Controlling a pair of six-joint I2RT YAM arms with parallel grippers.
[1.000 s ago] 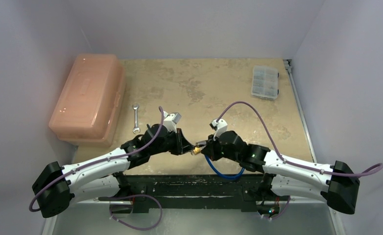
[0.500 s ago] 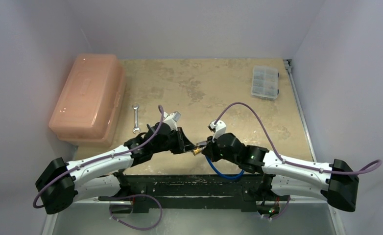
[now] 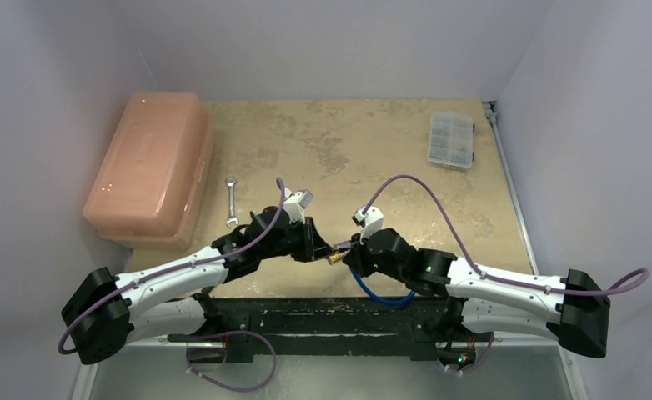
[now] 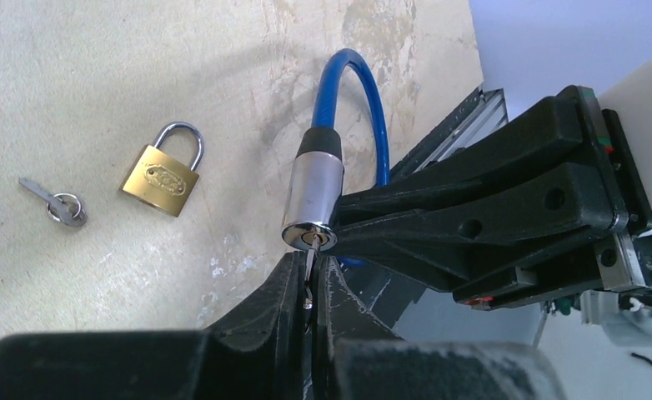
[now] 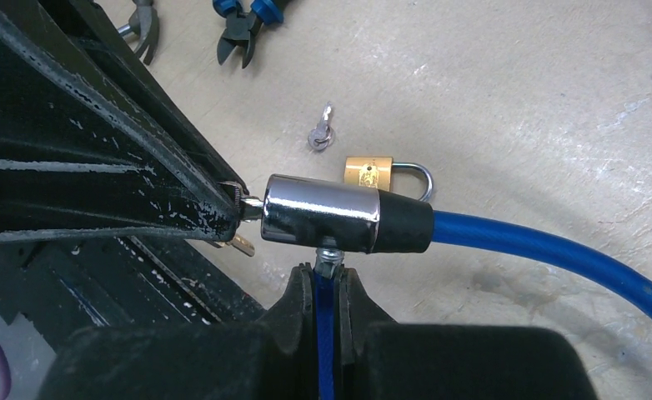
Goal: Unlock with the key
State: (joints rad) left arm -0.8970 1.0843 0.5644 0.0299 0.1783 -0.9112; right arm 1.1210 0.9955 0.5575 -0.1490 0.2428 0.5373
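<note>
My left gripper [image 4: 308,262] is shut on the key [image 4: 308,268], a thin silvery blade held between its fingertips. The key's tip sits in the keyhole of the chrome lock cylinder [image 4: 314,196] of a blue cable lock [image 4: 364,108]. My right gripper [image 5: 327,271] is shut on the blue cable [image 5: 539,250] just under the cylinder [image 5: 321,212] and holds it above the table. From above, the left gripper [image 3: 318,246] and the right gripper [image 3: 349,248] meet tip to tip near the table's front edge. A brass-coloured piece [image 5: 241,244] hangs below the left fingertips.
A small brass padlock [image 4: 160,175] and a loose silvery key on a ring [image 4: 56,200] lie on the table under the grippers. Blue-handled pliers [image 5: 239,21] lie further off. A wrench [image 3: 231,202], a pink lidded box [image 3: 147,167] and a clear organizer [image 3: 452,139] stand elsewhere.
Both arms have shifted only slightly, the left wrist a little to the right. Both grips stay as they were.
</note>
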